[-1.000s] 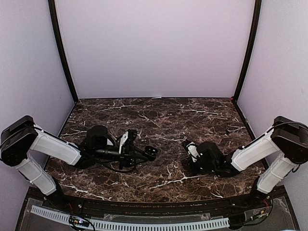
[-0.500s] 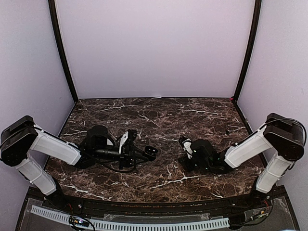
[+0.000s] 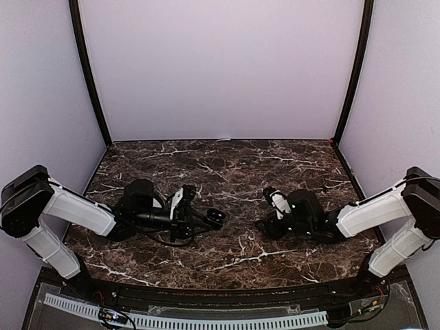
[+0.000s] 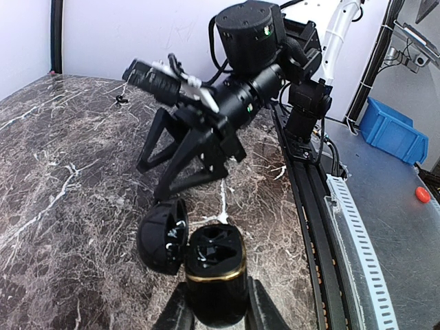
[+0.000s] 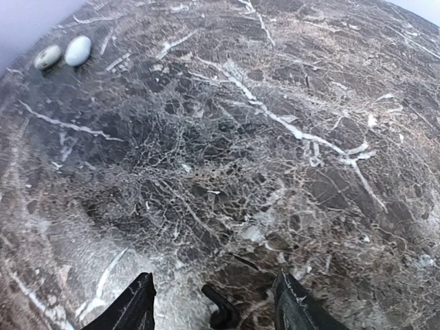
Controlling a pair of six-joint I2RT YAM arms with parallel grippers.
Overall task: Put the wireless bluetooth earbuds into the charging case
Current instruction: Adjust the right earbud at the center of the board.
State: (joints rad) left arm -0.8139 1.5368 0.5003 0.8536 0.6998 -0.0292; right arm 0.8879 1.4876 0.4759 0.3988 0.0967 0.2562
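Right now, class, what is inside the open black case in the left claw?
Glossy black hollows in the case; nothing white shows. The well bottoms are too dark to read.
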